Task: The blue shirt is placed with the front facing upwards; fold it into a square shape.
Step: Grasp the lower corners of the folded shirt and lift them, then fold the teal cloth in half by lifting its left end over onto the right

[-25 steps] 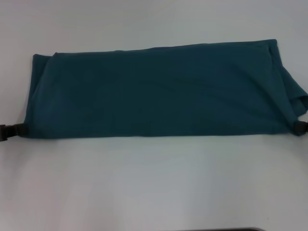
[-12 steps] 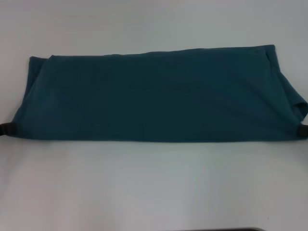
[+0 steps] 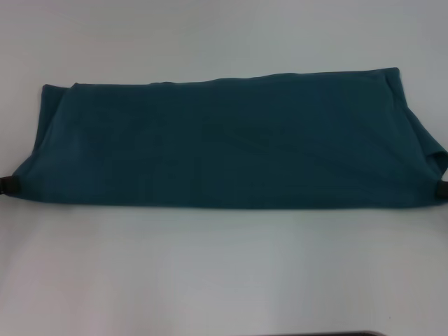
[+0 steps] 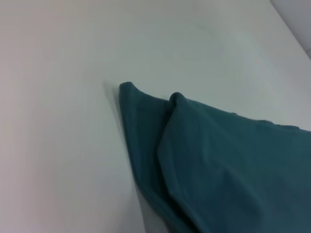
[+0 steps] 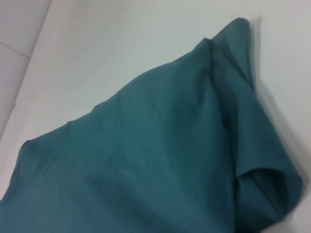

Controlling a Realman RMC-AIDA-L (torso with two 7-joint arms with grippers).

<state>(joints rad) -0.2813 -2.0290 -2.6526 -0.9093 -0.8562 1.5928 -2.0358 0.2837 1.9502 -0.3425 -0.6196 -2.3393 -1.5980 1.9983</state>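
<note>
The blue shirt (image 3: 224, 140) lies on the white table as a long folded band, plain teal side up, with no lettering or collar showing. My left gripper (image 3: 8, 185) shows as a dark tip at the band's near left corner, shut on the cloth. At the near right corner, my right gripper (image 3: 442, 189) is likewise shut on the cloth. Both corners are drawn out toward the grippers. The left wrist view shows the blue shirt's (image 4: 218, 160) layered left end. The right wrist view shows the blue shirt's (image 5: 146, 155) right end with a sleeve fold. Neither wrist view shows fingers.
The white table (image 3: 224, 273) stretches bare in front of the shirt and behind it. A dark edge (image 3: 329, 334) shows at the bottom of the head view.
Both grippers have moved outward, and the shirt's near edge has come slightly toward me. The near left corner is pulled further left, stretching the band flatter.
</note>
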